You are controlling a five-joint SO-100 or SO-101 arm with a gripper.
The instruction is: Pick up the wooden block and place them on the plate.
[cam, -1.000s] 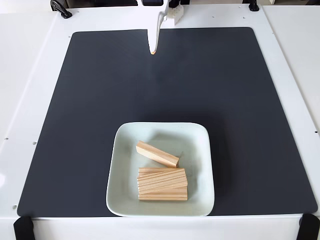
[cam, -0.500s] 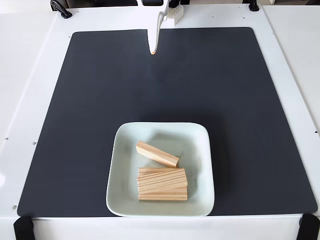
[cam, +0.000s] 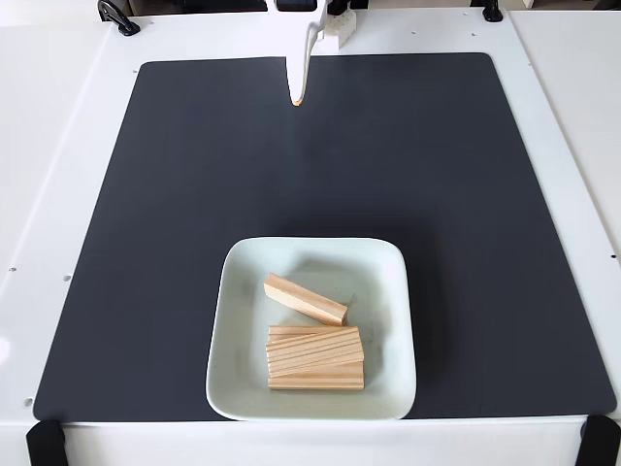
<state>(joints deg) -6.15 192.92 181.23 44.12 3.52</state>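
**Fixed view: blocks lie in the plate, gripper parked at the far edge**

Fixed view, looking down on a white table (cam: 568, 116) that carries a large dark mat (cam: 194, 194). I take things from largest to smallest.

Near the bottom edge of the mat sits the plate (cam: 240, 383), a pale green square dish with rounded corners and a raised rim. Inside it lie the wooden blocks. One block (cam: 306, 299) rests alone, slanted, in the middle of the dish. Just below it, a pile of blocks (cam: 315, 357) lies lengthwise, packed and overlapping; I cannot count its pieces with certainty. I see no block on the mat outside the dish.

At the top of the picture, well apart from the plate, the gripper (cam: 298, 97) hangs as a slim white point with an orange tip. Its fingers look pressed together with no gap showing and nothing between them, though the tip is small here.

My judgement: the placing looks done, and the step in hand is simply to rest clear. To do that well, I would keep the arm high and back by the far edge and avoid any sweep across the dish, since the top block of the pile looks skewed on the ones beneath and a nudge could tip it over the rim.
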